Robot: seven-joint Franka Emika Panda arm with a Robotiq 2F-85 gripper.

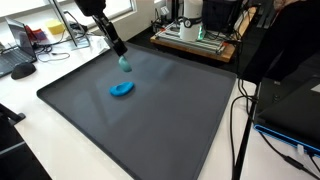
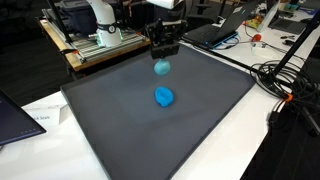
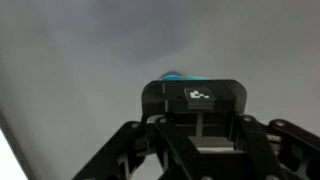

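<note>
Mat [image 1: 160,130] up front, dark grey, spread across the white table [image 1: 25,95]. Lying flat on it, mid-mat, a bright blue lump [image 1: 121,90]. Just beyond that lump the gripper [image 1: 121,55] hangs at a slant, jaws clamped on a small teal piece [image 1: 124,63] at its fingertips, near the lump but apart from it. Farthest back, lab equipment [image 1: 190,30] on a bench.

Black gripper [image 1: 121,54]. Pale teal lump [image 1: 124,63] at its fingertips, bright blue piece [image 1: 122,89] below it, plain dark grey mat [image 1: 150,125] beneath both.
</note>
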